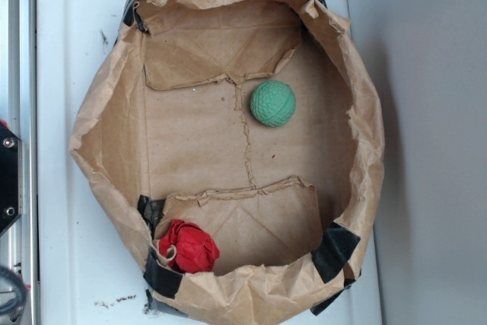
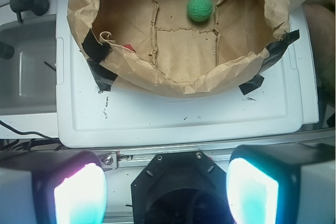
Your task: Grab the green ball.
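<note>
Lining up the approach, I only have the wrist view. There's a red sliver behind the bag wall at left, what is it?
Observer: A red wrinkly lump with a tan string, lying inside the paper bag against its wall.
Operator: Is it touching the green ball?
Observer: No. The green ball lies well apart from it on the bag floor, nothing between them but brown paper.
Operator: Anything on the ball's far side that I can't see?
Observer: Only bare bag floor and the bag's wall. The ball lies just off the edge of a folded bottom flap.
Operator: Gripper state?
Observer: The gripper shows only in your view: open, outside the bag.
</note>
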`<state>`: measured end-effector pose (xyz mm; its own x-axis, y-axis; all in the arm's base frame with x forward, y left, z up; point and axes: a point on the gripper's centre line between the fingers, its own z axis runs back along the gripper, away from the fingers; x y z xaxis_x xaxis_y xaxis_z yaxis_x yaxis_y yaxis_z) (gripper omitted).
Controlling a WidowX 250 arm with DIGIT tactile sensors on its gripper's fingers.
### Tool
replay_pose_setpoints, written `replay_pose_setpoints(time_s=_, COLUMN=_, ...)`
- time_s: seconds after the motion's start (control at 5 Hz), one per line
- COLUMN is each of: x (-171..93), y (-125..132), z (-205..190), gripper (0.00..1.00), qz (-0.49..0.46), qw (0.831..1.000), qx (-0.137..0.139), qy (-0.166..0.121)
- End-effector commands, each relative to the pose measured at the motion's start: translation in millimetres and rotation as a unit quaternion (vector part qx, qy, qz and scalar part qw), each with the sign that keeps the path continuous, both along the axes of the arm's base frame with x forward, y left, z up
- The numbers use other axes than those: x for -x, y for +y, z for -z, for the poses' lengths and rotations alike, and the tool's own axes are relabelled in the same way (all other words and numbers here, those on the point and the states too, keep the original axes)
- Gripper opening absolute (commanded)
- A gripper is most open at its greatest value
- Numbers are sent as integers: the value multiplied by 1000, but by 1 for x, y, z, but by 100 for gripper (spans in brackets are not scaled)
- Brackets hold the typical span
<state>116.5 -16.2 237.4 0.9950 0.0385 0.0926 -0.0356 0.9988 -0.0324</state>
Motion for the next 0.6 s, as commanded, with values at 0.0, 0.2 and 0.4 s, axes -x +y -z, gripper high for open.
replay_pose_setpoints(time_s=0.0, x=0, y=0, z=0, gripper=100, qz=0, qw=1000, qx=0, qy=0)
replay_pose_setpoints(time_s=0.2, x=-50, y=5, z=7, gripper=100, qz=25, qw=1000, qx=1, qy=-16)
replay_pose_setpoints(time_s=0.4, x=-100, y=23, z=6, gripper=100, qz=42, qw=998, qx=-1, qy=-39)
